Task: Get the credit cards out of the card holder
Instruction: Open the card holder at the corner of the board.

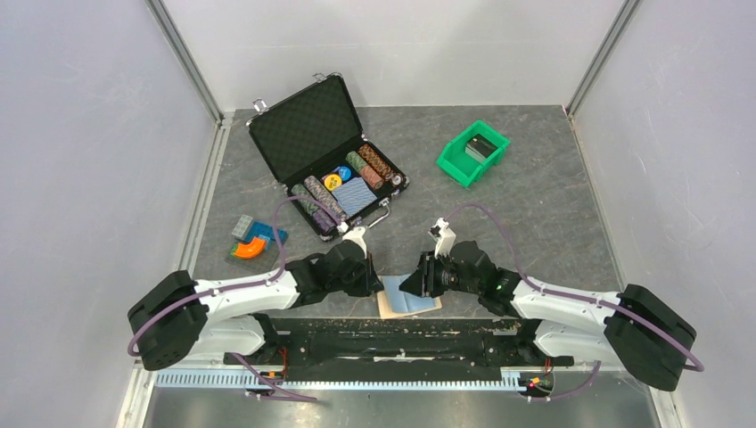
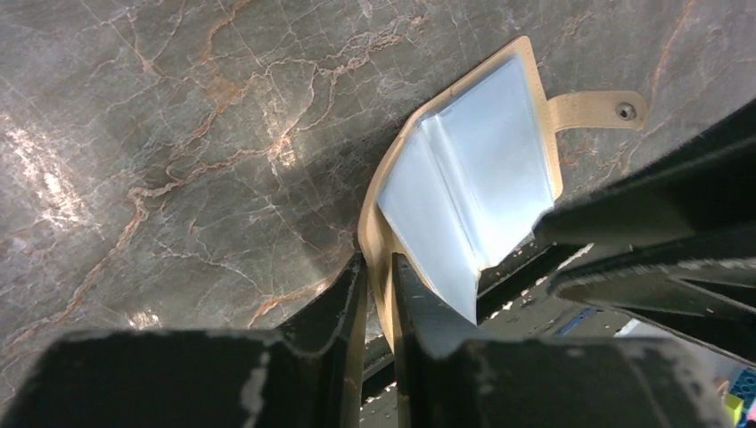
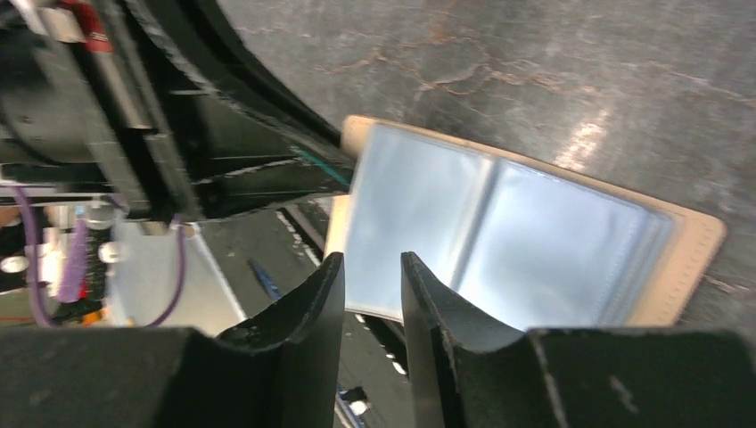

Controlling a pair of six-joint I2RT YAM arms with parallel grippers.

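The card holder (image 1: 410,299) lies spread open at the table's near edge, a tan wallet with light blue-grey inner faces (image 2: 481,152) and a side tab (image 2: 597,109). My left gripper (image 2: 376,267) is on its left side, the jaws nearly together with the curled tan cover edge pinched between them. My right gripper (image 3: 373,266) comes from the right, jaws a little apart, tips over the near edge of the holder's (image 3: 535,241) left inner face. The credit cards are hidden; I see only glossy sleeves. In the top view both grippers (image 1: 379,283) (image 1: 412,283) meet over the holder.
A black foam-lined case (image 1: 325,152) with poker chips stands open at the back left. A green bin (image 1: 472,152) sits at the back right. A small coloured toy (image 1: 254,241) lies at the left. The arms' base rail (image 1: 392,330) runs just below the holder.
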